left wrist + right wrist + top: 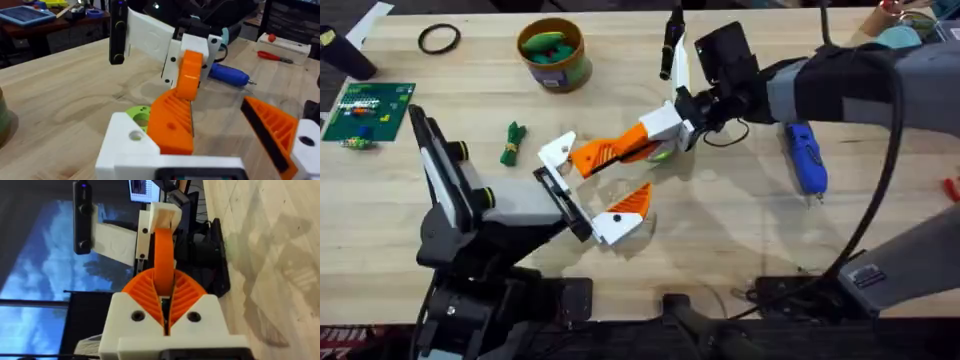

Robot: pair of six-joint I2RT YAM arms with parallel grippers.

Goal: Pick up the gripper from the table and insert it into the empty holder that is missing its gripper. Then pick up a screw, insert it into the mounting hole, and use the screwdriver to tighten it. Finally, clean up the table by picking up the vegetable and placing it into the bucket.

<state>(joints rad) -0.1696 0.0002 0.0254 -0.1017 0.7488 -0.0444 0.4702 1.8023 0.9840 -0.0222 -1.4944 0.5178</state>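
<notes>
The right arm is reaching in from the right across the pale wooden worktop [740,220], its pincer [670,135] clenched on the long orange wedge-shaped plastic finger [610,150] and pressing its tip against the white plastic bracket with a black rail [560,185]. That bracket is the left arm's end piece; its pincer [595,190] is carrying one short orange-tipped finger [625,208], spread apart from the held one. The blue pen-shaped screwdriver [807,157] is lying just beside the right arm.

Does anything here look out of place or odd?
The holder carries a single short finger; the gripper leans slanted at its other end, clamped in the right gripper. The vegetable lies loose outside the bucket.
</notes>
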